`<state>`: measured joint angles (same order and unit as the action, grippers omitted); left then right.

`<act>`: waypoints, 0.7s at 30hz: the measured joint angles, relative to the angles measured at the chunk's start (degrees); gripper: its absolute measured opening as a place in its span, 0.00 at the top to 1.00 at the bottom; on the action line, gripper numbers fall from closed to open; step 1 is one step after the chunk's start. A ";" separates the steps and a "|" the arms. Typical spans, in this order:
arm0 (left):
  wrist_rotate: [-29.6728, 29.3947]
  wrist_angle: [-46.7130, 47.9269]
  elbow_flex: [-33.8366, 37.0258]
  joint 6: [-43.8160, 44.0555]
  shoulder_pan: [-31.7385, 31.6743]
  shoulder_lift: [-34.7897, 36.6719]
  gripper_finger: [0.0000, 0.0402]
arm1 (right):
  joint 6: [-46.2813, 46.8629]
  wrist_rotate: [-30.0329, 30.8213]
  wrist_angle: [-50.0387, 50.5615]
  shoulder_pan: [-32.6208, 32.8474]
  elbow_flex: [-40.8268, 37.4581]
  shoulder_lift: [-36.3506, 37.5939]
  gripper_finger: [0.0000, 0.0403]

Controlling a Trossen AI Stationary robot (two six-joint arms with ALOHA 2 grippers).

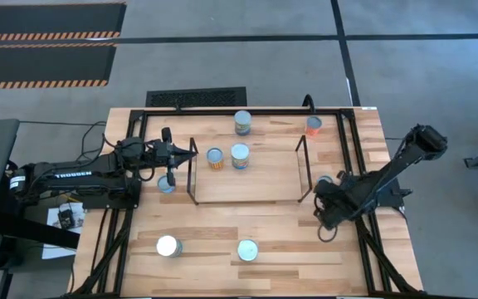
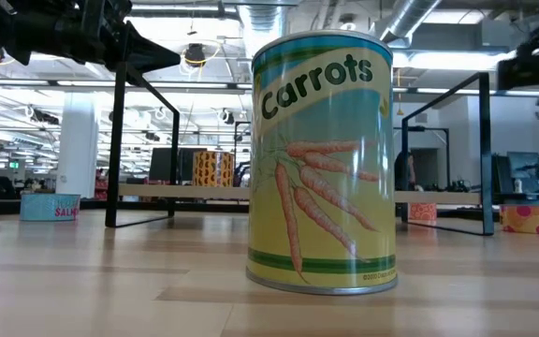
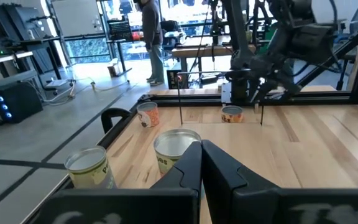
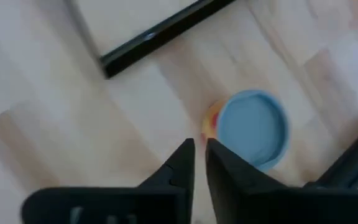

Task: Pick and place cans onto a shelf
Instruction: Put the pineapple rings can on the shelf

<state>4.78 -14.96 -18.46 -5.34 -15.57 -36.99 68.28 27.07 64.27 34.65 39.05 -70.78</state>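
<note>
The shelf (image 1: 247, 178) is a low light-wood platform with black wire uprights, at the table's middle. Two cans (image 1: 215, 159) (image 1: 240, 155) stand on it. Two more (image 1: 242, 122) (image 1: 313, 125) stand behind it. One can (image 1: 166, 183) stands at its left end and a blue-topped one (image 1: 325, 183) at its right end. My left gripper (image 1: 189, 152) is shut and empty, raised by the shelf's left upright (image 3: 201, 148). My right gripper (image 1: 328, 223) is slightly open and empty, pointing down beside the blue-topped can (image 4: 253, 127).
Two cans stand near the table's front edge: a white-topped one (image 1: 168, 246) and a carrots can (image 1: 247, 250), which fills the low view (image 2: 321, 159). A black frame (image 1: 247, 108) runs around the table. A person (image 3: 151, 37) stands in the room beyond.
</note>
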 joint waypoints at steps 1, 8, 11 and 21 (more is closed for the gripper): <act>0.00 0.00 0.00 0.00 0.00 0.02 1.00 | -1.48 0.02 0.17 -1.51 0.01 -0.45 0.80; 0.00 0.03 0.00 -0.38 0.00 0.01 1.00 | -8.17 -0.15 0.20 -8.75 0.00 -3.60 0.64; 0.00 0.06 0.00 -0.42 0.00 0.02 1.00 | -8.08 -0.02 0.18 -9.01 0.04 -3.46 0.62; 0.00 0.04 0.00 -0.44 0.02 0.02 1.00 | 9.22 -2.82 3.43 -5.61 0.04 6.07 0.75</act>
<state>4.78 -14.92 -18.46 -5.78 -15.55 -36.97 77.50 24.25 67.69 29.05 39.09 -64.71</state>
